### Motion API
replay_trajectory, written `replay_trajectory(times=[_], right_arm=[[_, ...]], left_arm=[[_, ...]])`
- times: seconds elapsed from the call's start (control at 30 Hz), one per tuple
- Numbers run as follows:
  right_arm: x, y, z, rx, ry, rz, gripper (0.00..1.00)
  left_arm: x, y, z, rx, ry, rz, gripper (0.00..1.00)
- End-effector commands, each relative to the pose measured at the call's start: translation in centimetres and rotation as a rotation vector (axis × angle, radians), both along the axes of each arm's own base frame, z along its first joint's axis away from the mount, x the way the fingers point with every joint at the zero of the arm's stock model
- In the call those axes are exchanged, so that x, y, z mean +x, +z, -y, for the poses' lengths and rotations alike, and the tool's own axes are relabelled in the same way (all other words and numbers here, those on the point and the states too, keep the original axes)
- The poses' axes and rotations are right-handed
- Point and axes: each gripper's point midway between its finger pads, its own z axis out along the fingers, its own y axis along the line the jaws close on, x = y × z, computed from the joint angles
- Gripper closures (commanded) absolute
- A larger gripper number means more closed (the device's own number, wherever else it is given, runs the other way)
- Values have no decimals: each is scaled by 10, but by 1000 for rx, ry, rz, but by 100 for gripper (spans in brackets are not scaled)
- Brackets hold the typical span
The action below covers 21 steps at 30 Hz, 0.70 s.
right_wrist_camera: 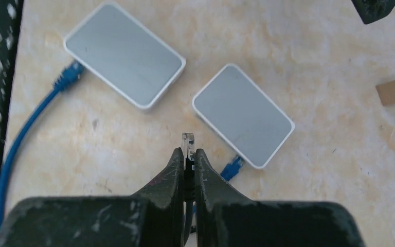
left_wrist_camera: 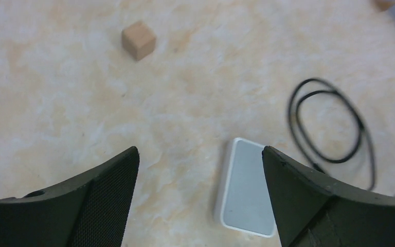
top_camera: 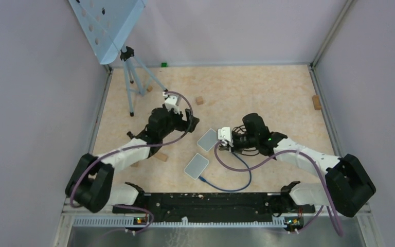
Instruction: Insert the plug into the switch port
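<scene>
Two flat white-rimmed grey switches lie mid-table, one [top_camera: 207, 139] farther back and one [top_camera: 196, 165] nearer the arms. My right gripper [right_wrist_camera: 187, 154] is shut on a clear plug [right_wrist_camera: 187, 140] with a black cable. The plug's tip sticks out past the fingertips and is short of the nearer switch [right_wrist_camera: 243, 116], not touching it. A blue plug [right_wrist_camera: 232, 167] sits in that switch's edge. The other switch [right_wrist_camera: 124, 55] has a blue cable [right_wrist_camera: 31, 123] plugged in. My left gripper [left_wrist_camera: 199, 152] hangs open over the table, its right finger overlapping a switch [left_wrist_camera: 249, 188].
A black cable coil [left_wrist_camera: 329, 121] lies right of the switch under the left gripper. Small wooden blocks are scattered about [top_camera: 199, 100] [top_camera: 316, 102] [top_camera: 161, 156]. A blue tripod [top_camera: 129, 77] stands at the back left. Grey walls enclose the table.
</scene>
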Motion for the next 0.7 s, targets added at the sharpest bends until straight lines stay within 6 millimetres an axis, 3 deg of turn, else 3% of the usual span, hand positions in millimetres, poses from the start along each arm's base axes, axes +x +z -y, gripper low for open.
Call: replay_trajectory(times=[0.0, 0.13, 0.3, 0.53, 0.67], right_arm=[[-7, 51, -37, 307, -69, -145, 100], [-7, 60, -45, 377, -96, -215, 100], [-15, 67, -53, 456, -68, -274, 100], [-18, -7, -63, 215, -151, -315, 99], [-22, -32, -61, 128, -197, -274, 63]], left_arm=[[-42, 71, 23, -163, -227, 189, 7], [-103, 77, 30, -241, -442, 199, 9], [-141, 73, 26, -287, -527, 184, 16], [-141, 45, 9, -240, -423, 126, 16], [-137, 27, -1, -194, -363, 105, 15]])
